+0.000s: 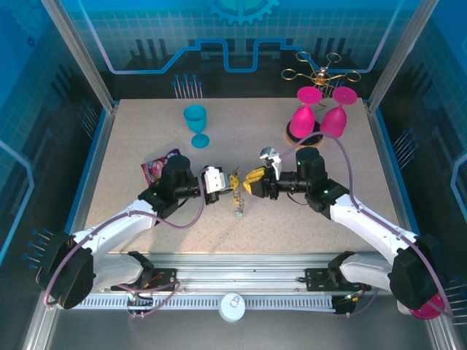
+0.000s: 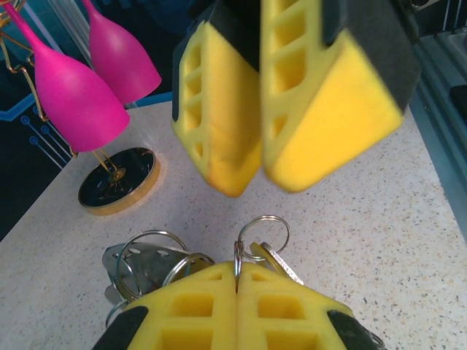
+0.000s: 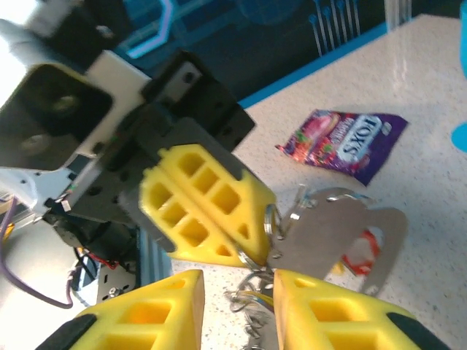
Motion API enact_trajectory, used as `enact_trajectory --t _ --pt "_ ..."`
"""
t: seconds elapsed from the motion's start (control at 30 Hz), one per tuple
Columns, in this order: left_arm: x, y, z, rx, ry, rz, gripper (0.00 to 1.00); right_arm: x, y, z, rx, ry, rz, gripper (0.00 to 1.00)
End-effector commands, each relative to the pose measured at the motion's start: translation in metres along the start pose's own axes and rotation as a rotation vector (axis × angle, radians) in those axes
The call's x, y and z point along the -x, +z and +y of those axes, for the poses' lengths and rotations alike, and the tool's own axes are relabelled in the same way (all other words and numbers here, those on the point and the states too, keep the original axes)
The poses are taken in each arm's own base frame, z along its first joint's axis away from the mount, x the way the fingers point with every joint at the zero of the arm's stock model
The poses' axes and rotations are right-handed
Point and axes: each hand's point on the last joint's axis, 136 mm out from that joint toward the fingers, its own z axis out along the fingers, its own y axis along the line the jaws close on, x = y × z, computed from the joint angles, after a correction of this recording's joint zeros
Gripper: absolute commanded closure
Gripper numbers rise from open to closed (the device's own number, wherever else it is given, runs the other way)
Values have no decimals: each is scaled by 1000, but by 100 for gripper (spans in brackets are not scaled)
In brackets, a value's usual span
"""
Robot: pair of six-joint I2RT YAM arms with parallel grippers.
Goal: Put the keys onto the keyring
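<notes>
My left gripper (image 2: 237,273) is shut on the thin silver keyring (image 2: 237,257), pinching its edge between the yellow pads above the table. A second ring (image 2: 263,232) hangs from it with a brass key (image 2: 282,264). A flat silver tag with more rings (image 2: 137,264) sits to the left. In the right wrist view the left gripper's fingers (image 3: 208,208) hold that ring (image 3: 270,219) beside the flat silver tag (image 3: 328,233), and a coiled silver wire dangles below. My right gripper (image 3: 237,302) is open, its pads still short of the dangling wire. In the top view both grippers meet (image 1: 241,184) at the table's middle.
A purple snack wrapper (image 1: 157,169) lies beside the left arm. A cyan goblet (image 1: 195,124) stands at the back left. Two pink glasses (image 1: 321,115) hang inverted over a black round base (image 1: 303,136), under a gold wire rack (image 1: 321,73) at the back right.
</notes>
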Motion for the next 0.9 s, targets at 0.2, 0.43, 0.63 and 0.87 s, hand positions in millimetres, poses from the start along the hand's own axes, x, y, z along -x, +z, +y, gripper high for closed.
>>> enact_trajectory --t 0.2,0.43,0.63,0.87 --pt "7 4 13 41 34 21 100 4 9 -7 -119 104 95 73" --pt "7 5 15 45 36 28 100 -1 15 -5 -106 123 131 78" --pt "7 6 15 43 36 29 100 -4 18 -5 -104 135 144 87" --pt "7 6 14 44 40 27 100 -5 16 -10 -139 134 140 100"
